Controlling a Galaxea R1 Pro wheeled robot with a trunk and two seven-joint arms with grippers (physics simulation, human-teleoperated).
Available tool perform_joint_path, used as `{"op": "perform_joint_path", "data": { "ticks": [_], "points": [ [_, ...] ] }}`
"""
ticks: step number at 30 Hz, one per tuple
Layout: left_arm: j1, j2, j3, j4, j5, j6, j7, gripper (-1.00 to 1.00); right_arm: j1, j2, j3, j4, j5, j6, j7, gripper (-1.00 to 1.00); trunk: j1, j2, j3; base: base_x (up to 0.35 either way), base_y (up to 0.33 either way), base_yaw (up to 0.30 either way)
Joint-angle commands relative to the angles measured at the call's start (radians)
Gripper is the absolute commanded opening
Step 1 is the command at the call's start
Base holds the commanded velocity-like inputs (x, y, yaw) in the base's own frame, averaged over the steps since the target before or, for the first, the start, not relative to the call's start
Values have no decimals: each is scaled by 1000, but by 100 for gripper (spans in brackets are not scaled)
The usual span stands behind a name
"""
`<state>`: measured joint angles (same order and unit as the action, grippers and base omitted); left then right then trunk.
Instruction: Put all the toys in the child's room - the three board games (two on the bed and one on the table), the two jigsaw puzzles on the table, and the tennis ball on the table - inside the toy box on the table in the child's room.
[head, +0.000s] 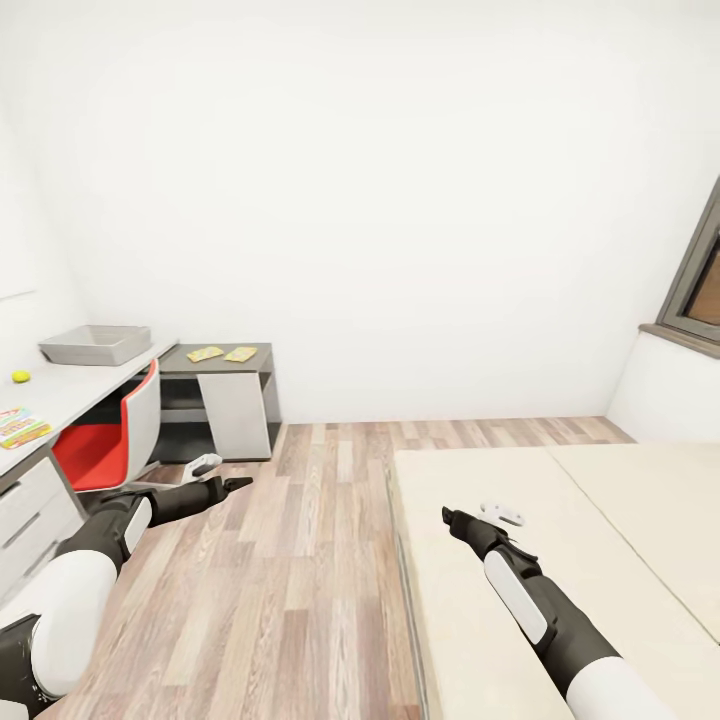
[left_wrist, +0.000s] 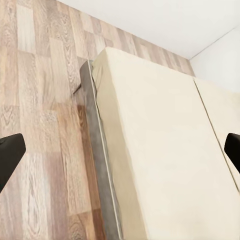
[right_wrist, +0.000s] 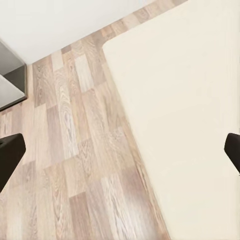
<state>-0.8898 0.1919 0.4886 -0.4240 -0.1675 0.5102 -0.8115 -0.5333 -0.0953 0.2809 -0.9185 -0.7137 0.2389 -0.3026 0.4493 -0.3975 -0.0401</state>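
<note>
We are facing the room with both end effectors spread and carrying nothing (left end effector (head: 238, 484), right end effector (head: 447, 516)), freeing them for pickups. The toy box (head: 95, 345), tennis ball (head: 20, 376), a board game (head: 20, 427) and jigsaw puzzles (head: 222, 354) are sitting on the counter (head: 70, 385), left of the bed (head: 520, 490).

The worktop (head: 70, 385) is set along the left wall. On it, the toy box (head: 95, 344) is placed at the far end. The tennis ball (head: 20, 376) is found on the worktop nearer than the toy box, and a board game (head: 20, 427) is laid nearer again. The two jigsaw puzzles (head: 222, 354) are laid side by side on the lower cabinet top (head: 262, 352), just past the worktop's far corner. A chair (head: 115, 435) is tucked beside the worktop. The bed (head: 520, 480) is placed well apart, to the right of the worktop, across the floor (head: 300, 520).
</note>
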Motion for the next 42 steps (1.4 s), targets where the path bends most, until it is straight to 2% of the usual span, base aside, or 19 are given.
{"op": "perform_joint_path", "data": {
  "ticks": [1,42],
  "points": [
    [-1,-1,8,-1,-10,7,-7,100,-1,-1,4,-2,-7,2,-9,100,1,-3,-2,0,-98,0],
    [-1,0,10,-1,-7,5,-14,100,-1,-1,4,-2,-7,2,-9,100,1,-3,-2,4,-63,0]
  ]
}}
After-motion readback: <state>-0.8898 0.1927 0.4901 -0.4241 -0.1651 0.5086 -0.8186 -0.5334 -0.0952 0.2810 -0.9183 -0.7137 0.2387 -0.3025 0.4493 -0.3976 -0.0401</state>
